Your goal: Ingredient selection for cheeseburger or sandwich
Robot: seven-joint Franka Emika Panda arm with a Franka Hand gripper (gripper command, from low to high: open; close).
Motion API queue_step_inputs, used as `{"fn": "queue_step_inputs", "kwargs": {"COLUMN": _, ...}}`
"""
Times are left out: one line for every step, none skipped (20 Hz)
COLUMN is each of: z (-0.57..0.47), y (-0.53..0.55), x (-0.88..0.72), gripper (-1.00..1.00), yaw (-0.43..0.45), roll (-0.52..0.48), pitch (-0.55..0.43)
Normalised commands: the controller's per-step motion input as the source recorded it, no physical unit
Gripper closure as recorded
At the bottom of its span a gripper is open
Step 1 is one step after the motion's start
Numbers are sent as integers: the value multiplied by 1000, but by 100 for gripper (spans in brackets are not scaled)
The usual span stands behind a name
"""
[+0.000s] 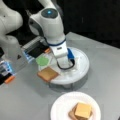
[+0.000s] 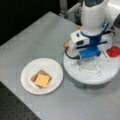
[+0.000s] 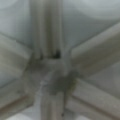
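On a white plate [image 1: 62, 105] [image 2: 27, 75] lies a tan toast square with a yellow-orange cheese square [image 1: 83, 110] [image 2: 42, 80] on top. A round white divided tray [image 1: 83, 66] [image 2: 100, 77] holds the other ingredients: a green leaf piece [image 1: 42, 60], a second toast square [image 1: 48, 74] overhanging its rim, and a red disc [image 2: 113, 51]. My gripper [image 1: 67, 67] [image 2: 87, 62] hangs low over the tray's middle. The wrist view shows only the hub of the tray's dividers [image 3: 53, 75], very close. Nothing shows between the fingers.
The grey table [image 1: 22, 100] [image 2: 37, 32] carries both dishes. Behind the tray stands a white robot base [image 1: 12, 47] with dark equipment [image 1: 35, 51]. An orange piece [image 1: 10, 79] lies at a front view's left edge.
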Motion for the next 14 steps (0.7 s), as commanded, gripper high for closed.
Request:
{"fn": "queue_step_inputs", "kwargs": {"z": 101, "y": -43, "x": 122, "gripper": -100, "yaw": 336, "roll": -17, "pitch": 65}}
{"fn": "queue_step_inputs", "kwargs": {"z": 103, "y": -33, "x": 126, "gripper": -100, "yaw": 315, "roll": -7, "pitch": 72}}
{"fn": "queue_step_inputs", "kwargs": {"z": 104, "y": -19, "x": 126, "gripper": -100, "yaw": 284, "roll": 2, "pitch": 79}}
{"fn": "queue_step_inputs", "kwargs": {"z": 103, "y": -13, "x": 124, "gripper": -100, "yaw": 257, "roll": 4, "pitch": 82}}
{"fn": "queue_step_inputs", "kwargs": {"z": 105, "y": 1, "x": 116, "gripper": -100, "yaw": 203, "roll": 9, "pitch": 81}}
{"fn": "queue_step_inputs", "kwargs": {"z": 112, "y": 19, "x": 109, "gripper": -100, "yaw": 168, "roll": 7, "pitch": 82}}
{"fn": "queue_step_inputs", "kwargs": {"z": 123, "y": 35, "x": 102, "gripper": -100, "yaw": 147, "roll": 7, "pitch": 86}}
{"fn": "queue_step_inputs", "kwargs": {"z": 140, "y": 55, "x": 97, "gripper": -100, "yaw": 136, "roll": 13, "pitch": 93}}
{"fn": "queue_step_inputs", "kwargs": {"z": 158, "y": 67, "x": 93, "gripper": -100, "yaw": 126, "roll": 21, "pitch": 104}}
{"fn": "queue_step_inputs", "kwargs": {"z": 179, "y": 76, "x": 89, "gripper": -100, "yaw": 114, "roll": 26, "pitch": 113}}
{"fn": "queue_step_inputs", "kwargs": {"z": 204, "y": 80, "x": 86, "gripper": -100, "yaw": 88, "roll": 28, "pitch": 125}}
{"fn": "queue_step_inputs", "kwargs": {"z": 234, "y": 75, "x": 84, "gripper": -100, "yaw": 71, "roll": 32, "pitch": 135}}
{"fn": "queue_step_inputs", "kwargs": {"z": 245, "y": 69, "x": 82, "gripper": -100, "yaw": 65, "roll": 32, "pitch": 135}}
{"fn": "queue_step_inputs", "kwargs": {"z": 264, "y": 62, "x": 81, "gripper": -100, "yaw": 55, "roll": 36, "pitch": 144}}
